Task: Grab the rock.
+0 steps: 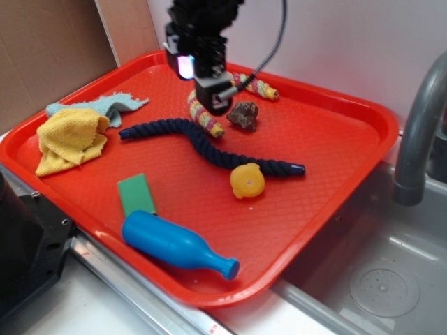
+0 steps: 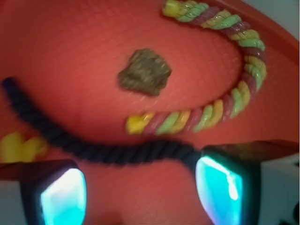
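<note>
The rock (image 1: 243, 114) is a small dark brown jagged lump lying on the red tray (image 1: 335, 167) near its far side. My gripper (image 1: 213, 94) hangs just left of it, above the striped rope. In the wrist view the rock (image 2: 144, 71) lies ahead of the gripper (image 2: 140, 187), inside the curve of the striped rope (image 2: 220, 89). Both fingers stand wide apart with only the tray and the dark blue rope below them, so the gripper is open.
A dark blue rope (image 1: 209, 143) snakes across the tray's middle. A yellow round toy (image 1: 247, 181), a green block (image 1: 137, 194) and a blue bottle (image 1: 174, 244) lie nearer the front. Yellow and teal cloths (image 1: 73, 132) sit at left. A sink and faucet (image 1: 419, 125) are at right.
</note>
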### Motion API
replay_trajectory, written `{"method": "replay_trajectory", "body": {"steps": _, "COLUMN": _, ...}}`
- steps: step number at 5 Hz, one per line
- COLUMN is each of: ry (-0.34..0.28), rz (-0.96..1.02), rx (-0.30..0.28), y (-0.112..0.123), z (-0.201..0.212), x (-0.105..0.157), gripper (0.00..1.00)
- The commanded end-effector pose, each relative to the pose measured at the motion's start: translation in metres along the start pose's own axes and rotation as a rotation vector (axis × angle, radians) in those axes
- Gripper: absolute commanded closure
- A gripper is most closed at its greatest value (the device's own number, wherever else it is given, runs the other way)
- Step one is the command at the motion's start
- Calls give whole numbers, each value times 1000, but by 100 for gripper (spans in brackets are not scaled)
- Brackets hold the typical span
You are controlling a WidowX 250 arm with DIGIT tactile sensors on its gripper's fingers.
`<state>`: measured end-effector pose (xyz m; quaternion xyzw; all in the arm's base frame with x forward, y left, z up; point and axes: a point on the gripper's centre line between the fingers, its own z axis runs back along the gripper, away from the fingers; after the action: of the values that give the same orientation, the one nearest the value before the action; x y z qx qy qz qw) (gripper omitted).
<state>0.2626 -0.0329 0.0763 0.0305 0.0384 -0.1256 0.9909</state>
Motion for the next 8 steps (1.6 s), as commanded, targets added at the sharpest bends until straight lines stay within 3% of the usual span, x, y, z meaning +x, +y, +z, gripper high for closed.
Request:
{"method": "replay_trajectory", "body": {"steps": 1, "ry": -110, "rz": -25, "rx": -41, "y": 17, "z": -18, "x": 22, "gripper": 0}}
{"method": "replay_trajectory", "body": {"steps": 3, "ry": -114, "rz": -53, "rx": -15, "y": 8, "z": -31, "x": 44, "gripper": 0}}
{"method": "replay_trajectory", "body": {"steps": 4, "ry": -127, "rz": -112, "rx": -26, "y": -11, "z": -38, "x": 53, "gripper": 0}}
{"method": "replay_trajectory", "body": {"steps": 5, "ry": -110, "rz": -136, "rx": 17, "y": -25, "z": -42, "x": 60, "gripper": 0}}
{"method": "replay_trajectory", "body": {"steps": 6, "ry": -93, "rz": -79, "rx": 4, "y": -15, "z": -51, "x": 60, "gripper": 100}}
{"method": "replay_trajectory", "body": {"steps": 8, "ry": -140, "rz": -35, "rx": -36, "y": 2, "z": -35, "x": 22, "gripper": 100}}
